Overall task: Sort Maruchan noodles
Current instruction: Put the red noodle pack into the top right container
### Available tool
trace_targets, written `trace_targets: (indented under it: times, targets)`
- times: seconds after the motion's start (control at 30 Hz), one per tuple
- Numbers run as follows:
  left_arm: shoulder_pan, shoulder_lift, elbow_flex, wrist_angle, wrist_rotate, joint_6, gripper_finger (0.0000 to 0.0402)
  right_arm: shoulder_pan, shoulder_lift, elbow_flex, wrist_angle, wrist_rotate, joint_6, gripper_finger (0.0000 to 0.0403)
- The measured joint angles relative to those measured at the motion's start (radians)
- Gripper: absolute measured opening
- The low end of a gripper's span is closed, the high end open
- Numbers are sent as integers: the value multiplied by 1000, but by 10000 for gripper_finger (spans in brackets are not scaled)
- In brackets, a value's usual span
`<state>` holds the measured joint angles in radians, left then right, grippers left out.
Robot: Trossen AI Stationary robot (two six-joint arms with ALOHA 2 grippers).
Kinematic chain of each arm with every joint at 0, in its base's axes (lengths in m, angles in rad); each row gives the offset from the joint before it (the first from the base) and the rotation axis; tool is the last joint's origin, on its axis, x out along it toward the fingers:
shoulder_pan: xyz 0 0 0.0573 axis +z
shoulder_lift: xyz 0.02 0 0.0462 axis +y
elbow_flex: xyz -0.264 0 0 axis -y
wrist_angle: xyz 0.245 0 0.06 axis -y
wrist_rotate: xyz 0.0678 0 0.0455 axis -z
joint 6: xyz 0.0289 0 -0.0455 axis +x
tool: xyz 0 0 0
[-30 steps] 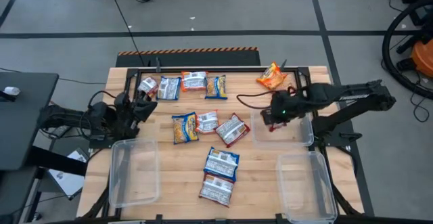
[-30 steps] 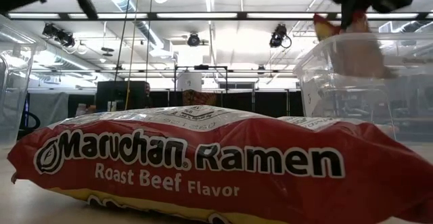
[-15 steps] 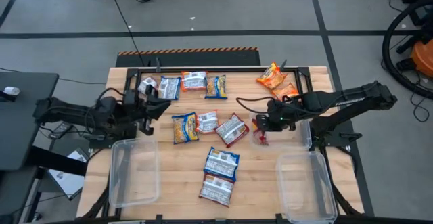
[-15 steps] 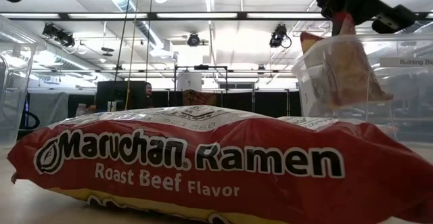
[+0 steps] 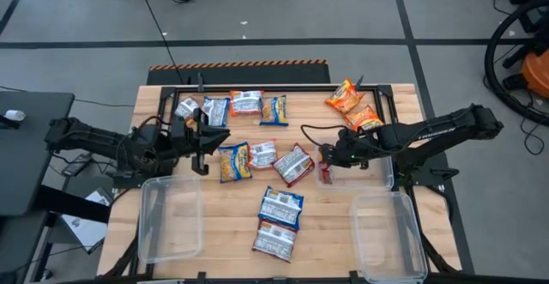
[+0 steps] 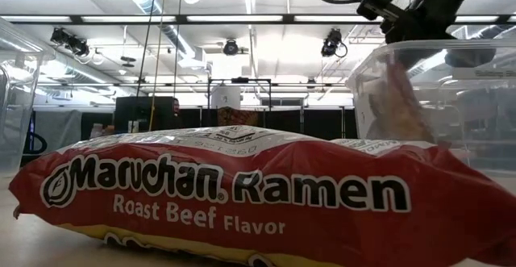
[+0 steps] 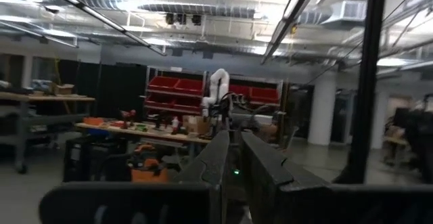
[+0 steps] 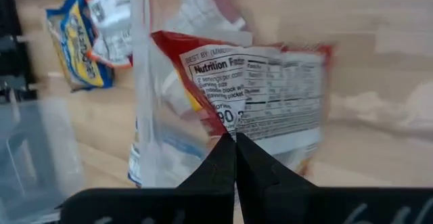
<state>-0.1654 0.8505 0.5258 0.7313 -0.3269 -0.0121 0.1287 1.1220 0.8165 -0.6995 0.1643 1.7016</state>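
From above I saw the table (image 5: 334,232) carrying three clear bins: one (image 5: 170,217) at the front left, one (image 5: 390,235) at the front right, and a third (image 5: 383,171) just behind the front right one. The left arm (image 5: 94,140) reached in from its side, the right arm (image 5: 437,129) from the other.

Packets lay spread over the middle. A row of four (image 5: 244,106) sat near the far edge, a white-and-blue one and a blue-and-yellow one flanking a red-and-white one. A blue-and-yellow packet (image 5: 233,161) lay just beside two red-and-white ones (image 5: 279,159) mid-table, and two more (image 5: 279,224) lay one before the other toward the front. Two orange packets (image 5: 352,105) rested at the far right corner, touching each other. The low view was filled by a red Roast Beef packet (image 6: 234,198) lying flat against the lens.

The right gripper (image 5: 326,166) hung over the near-left corner of the third bin, its fingers (image 8: 223,158) pinched together on a red packet (image 8: 270,105), which hung tilted at the bin's wall with its nutrition label showing.

The left gripper (image 5: 199,138) hovered just left of the mid-table blue-and-yellow packet, jaws nearly together and holding nothing, its wrist camera looking out into the room.
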Motion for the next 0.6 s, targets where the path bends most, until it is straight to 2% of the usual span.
trace_targets:
  times: [0.2, 0.47, 0.6]
  targets:
    - [-21, 61, 68, -61, -44, 34, 41, 0, 3, 0, -59, 81, -10, 9]
    - [-18, 97, 118, -118, -52, 38, 41, -12, 4, -2, -25, 96, -47, 10]
    - [-16, 99, 124, -181, -107, 62, 41, -12, 4, -2, -40, 91, -54, 15]
